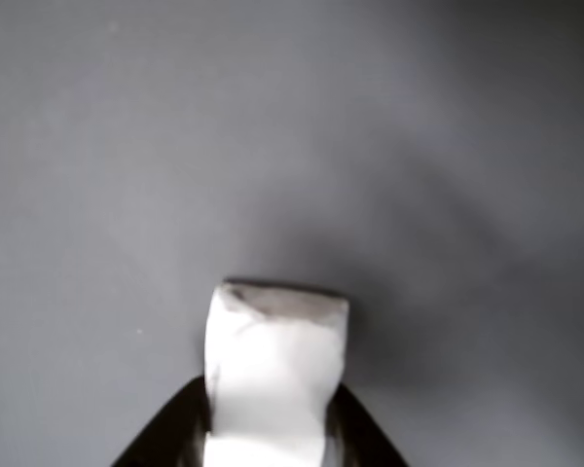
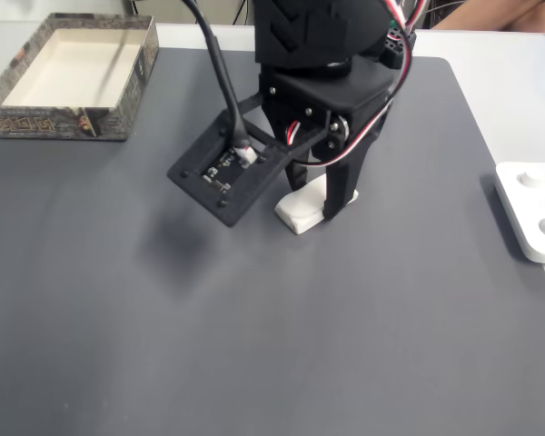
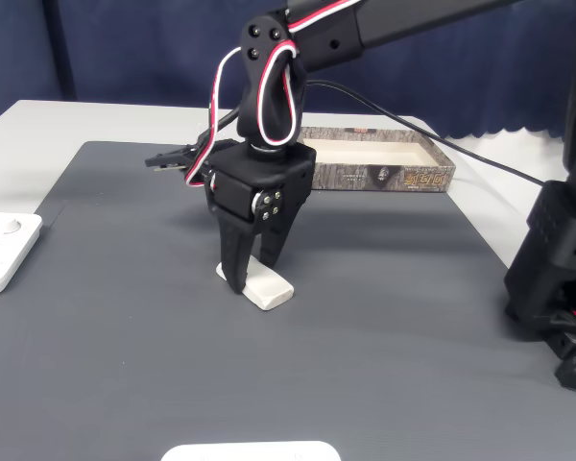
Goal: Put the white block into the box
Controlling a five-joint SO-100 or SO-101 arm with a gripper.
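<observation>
The pincer (image 3: 251, 277) pinches the white block (image 3: 267, 287) across its narrow middle; it looks light, stiff, easily lifted toward the box (image 2: 36, 116).

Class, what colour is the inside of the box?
Pale cream; the box shows its interior best in a fixed view looking down on the mat.

A matt, chalky finish is seen on the white block (image 1: 273, 375), with a grey smudge along its top edge at 12 o'clock. The gripper (image 3: 252, 277) is made of matt black plastic, faintly ribbed. The mat (image 2: 254, 345) is shown as dark grey, smooth and dull. The box (image 2: 73, 74) is of printed card outside, with a pale, plain interior. At 3 o'clock in a fixed view, the white device (image 2: 531, 213) looks like smooth, slightly satin plastic.
</observation>
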